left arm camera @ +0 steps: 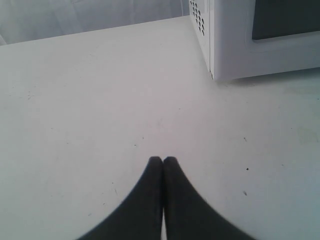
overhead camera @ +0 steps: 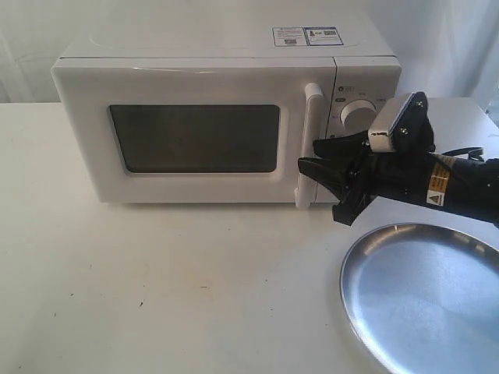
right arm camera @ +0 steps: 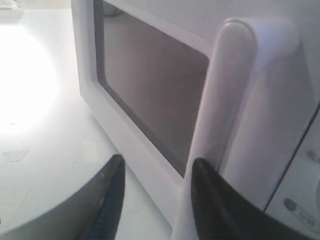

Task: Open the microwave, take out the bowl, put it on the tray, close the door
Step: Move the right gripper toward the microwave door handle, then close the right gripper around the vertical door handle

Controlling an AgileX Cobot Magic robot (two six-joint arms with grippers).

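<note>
Bearing microwave (overhead camera: 210,78) and tray (overhead camera: 425,300), white tabletop (overhead camera: 156,288).

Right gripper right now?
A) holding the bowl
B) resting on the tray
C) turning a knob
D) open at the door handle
D: the right gripper is open, with its fingers spread at the handle of the shut door.
</note>
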